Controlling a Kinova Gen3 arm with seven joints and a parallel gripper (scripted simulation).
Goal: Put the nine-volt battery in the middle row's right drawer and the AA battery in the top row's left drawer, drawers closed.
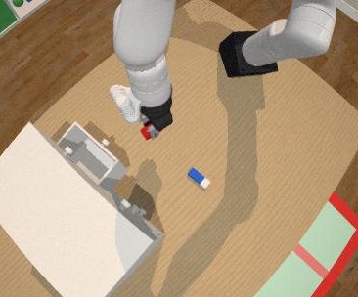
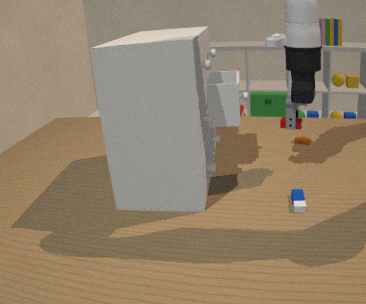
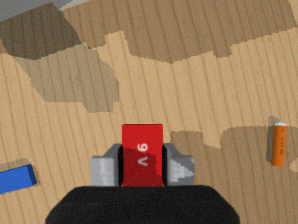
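My gripper [image 1: 150, 130] [image 2: 291, 123] [image 3: 142, 158] is shut on the red nine-volt battery [image 2: 284, 123] [image 3: 142, 142] and holds it above the table, out in front of the chest. The white chest [image 1: 45, 195] [image 2: 151, 125] stands upright. Its right middle drawer [image 1: 102, 155] [image 2: 224, 105] is pulled out and level, and looks empty. The other drawers look pushed in; the top-left one shows only its knob [image 2: 207, 64]. The orange AA battery [image 2: 302, 140] [image 3: 278, 147] lies on the table, right of my fingers in the wrist view; the arm hides it in the top view.
A blue and white block [image 1: 195, 175] [image 2: 298, 196] [image 3: 15, 179] lies on the table in front of the chest's left side. The black arm base [image 1: 247, 54] stands at the table's back. A red-edged green mat [image 1: 334, 215] is beyond the table's edge.
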